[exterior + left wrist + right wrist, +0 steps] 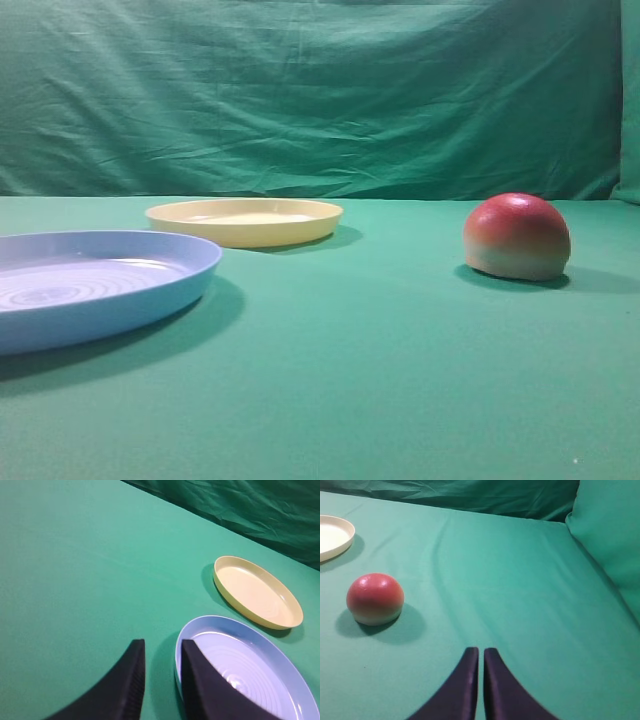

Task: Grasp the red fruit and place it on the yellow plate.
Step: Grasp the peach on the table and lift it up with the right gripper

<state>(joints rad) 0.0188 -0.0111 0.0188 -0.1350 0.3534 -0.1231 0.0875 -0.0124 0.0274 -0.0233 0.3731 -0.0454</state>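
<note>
Glossy red fruit [375, 599], forward-left of the closed, empty right gripper [481, 652]; likely rigid, slippery. Grip across widest midsection. Left gripper [162, 647] slightly parted, empty.

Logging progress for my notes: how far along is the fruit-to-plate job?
Nothing is done yet: the red fruit sits on the green cloth, apart from the empty yellow plate. Nothing is in hand; the right tool is shut and empty, away from the fruit. Grasping, carrying and placing all remain.
</note>
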